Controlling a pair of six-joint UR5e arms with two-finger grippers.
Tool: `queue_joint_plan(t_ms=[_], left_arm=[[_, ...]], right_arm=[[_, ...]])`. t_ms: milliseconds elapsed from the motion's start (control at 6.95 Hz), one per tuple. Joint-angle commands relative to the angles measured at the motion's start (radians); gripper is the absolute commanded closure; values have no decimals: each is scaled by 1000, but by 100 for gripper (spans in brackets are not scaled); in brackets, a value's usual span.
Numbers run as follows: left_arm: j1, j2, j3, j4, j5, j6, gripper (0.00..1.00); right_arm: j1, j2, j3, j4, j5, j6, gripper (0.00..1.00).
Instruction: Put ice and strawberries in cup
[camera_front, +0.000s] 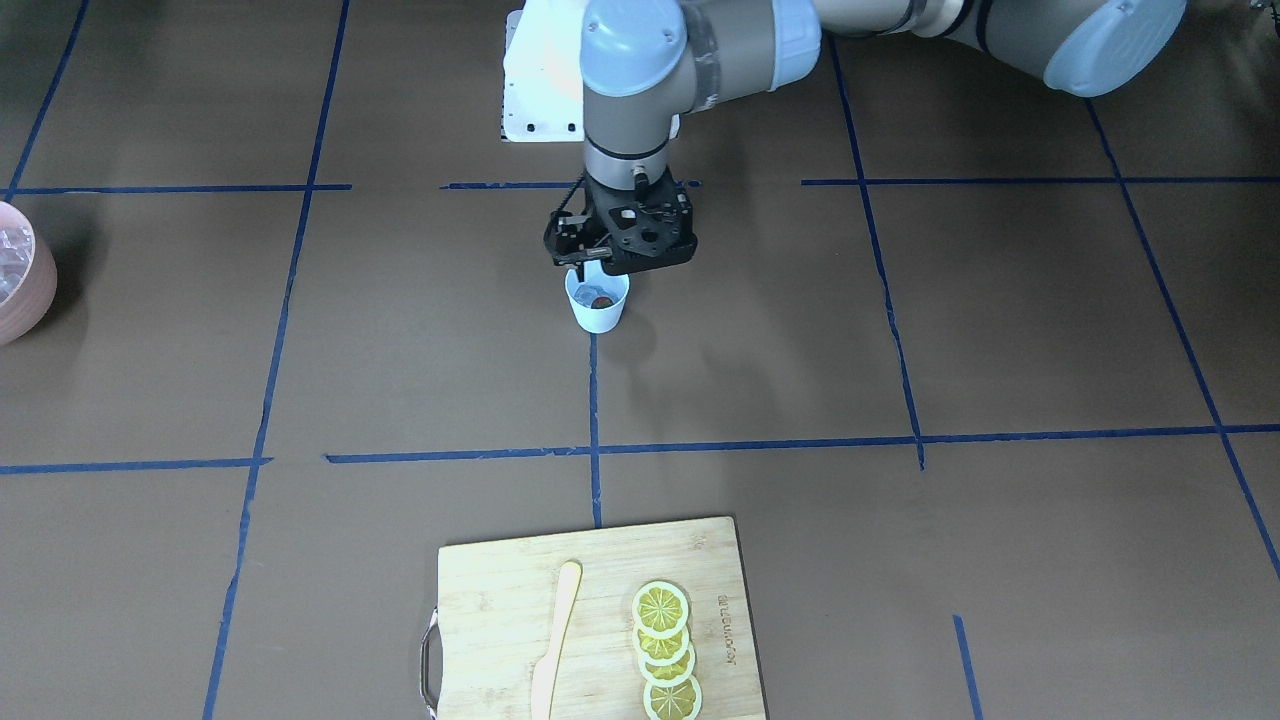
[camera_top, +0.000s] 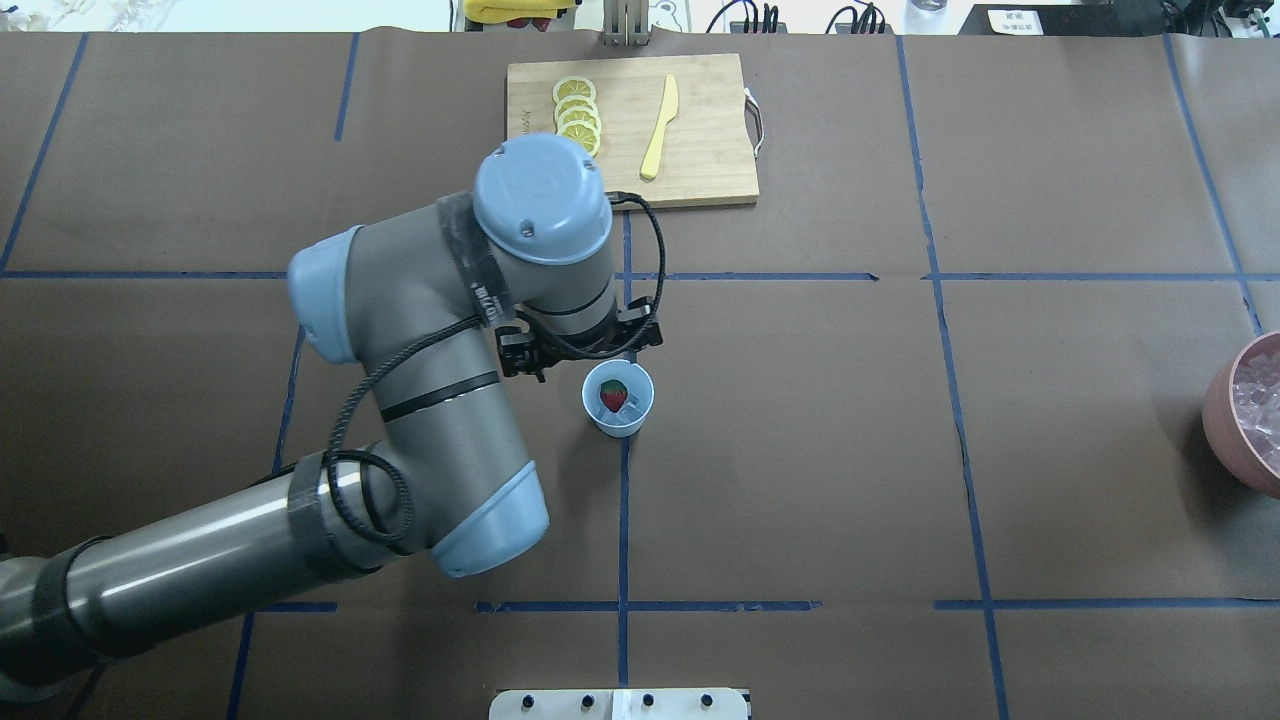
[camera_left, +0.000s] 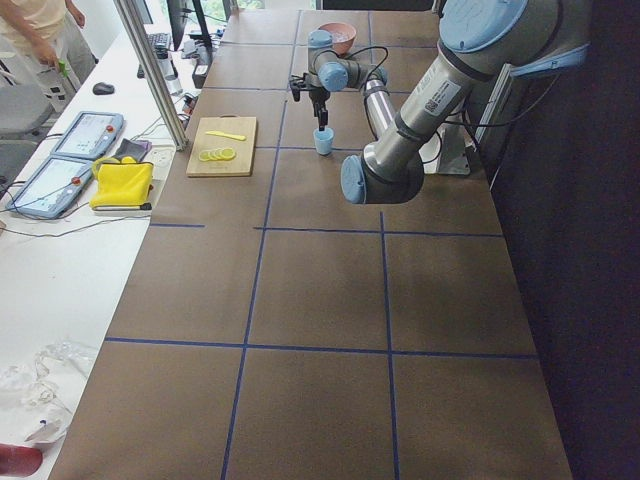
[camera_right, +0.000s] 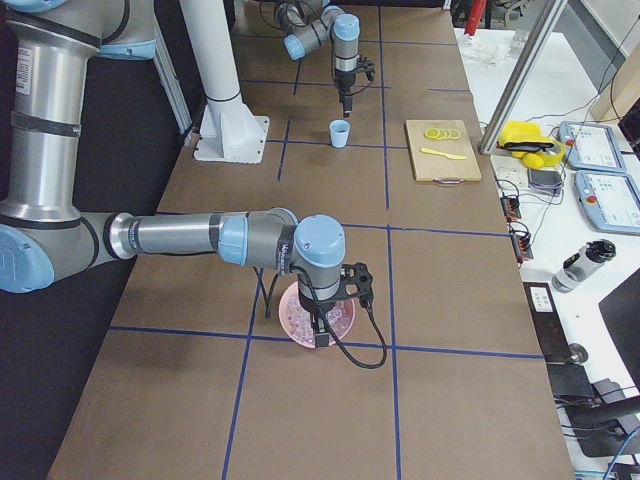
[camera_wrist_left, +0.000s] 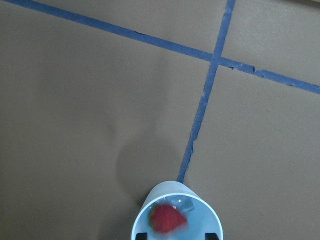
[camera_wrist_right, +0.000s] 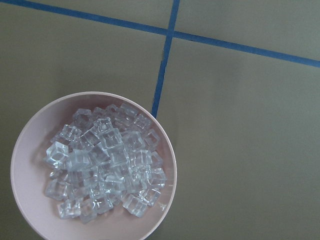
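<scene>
Upright on the surface, on a blue tape line, between crossings: the cup (camera_front: 600, 318). Inside the cup, one red strawberry (camera_top: 612, 397), with at least one clear cube of ice (camera_wrist_left: 183, 203) just beside it. Directly above the cup, the left hand (camera_front: 603, 265), fingers spread a little narrower than the rim, both tips within the cup's outline in the wrist view, gripping nothing.

Well apart from the cup, toward the robot's right end of the surface: the pink bowl (camera_wrist_right: 30, 195), heaped with more ice (camera_wrist_right: 102, 160). Straight over that bowl, pointing down, the right hand (camera_right: 320, 335). Impossible to tell whether spread or closed, or holding a cube, being seen only small and from the side. Beyond the cup from the robot, a cutting board (camera_top: 700, 150) with lemon slices (camera_top: 578, 115), no part of this job.

Judging by the cup's contents: berry delivered, ice perhaps only begun. For more ice, work for the right arm, far nearer the bowl, with cubes lying straight beneath its hand, then a long carry sideways to the cup. Worth lifting the left hand off the cup first, to free the mouth. No long axis to mind on cubes.
</scene>
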Motion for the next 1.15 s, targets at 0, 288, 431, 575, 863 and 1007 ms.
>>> queue_joint_plan(t_ms=[0,288,431,575,863,1007], left_arm=[[-137,258,-198,8,-54,325,0],[-382,476,-252,3,-204,745,0],[-514,562,-245,0,-261,954,0],[-658,639,-234,5,-337,1152,0],[-897,742,-112,3,-437,1433,0],[-971,797,-56,-9,-468,1454,0]], right_arm=[[0,0,-1,0,-1,-1,1],[0,1,-4,0,-1,1,1],[-2,1,-4,0,-1,1,1],[0,3,-4,0,-1,1,1],[0,6,-7,0,-1,1,1],[0,6,-7,0,-1,1,1]])
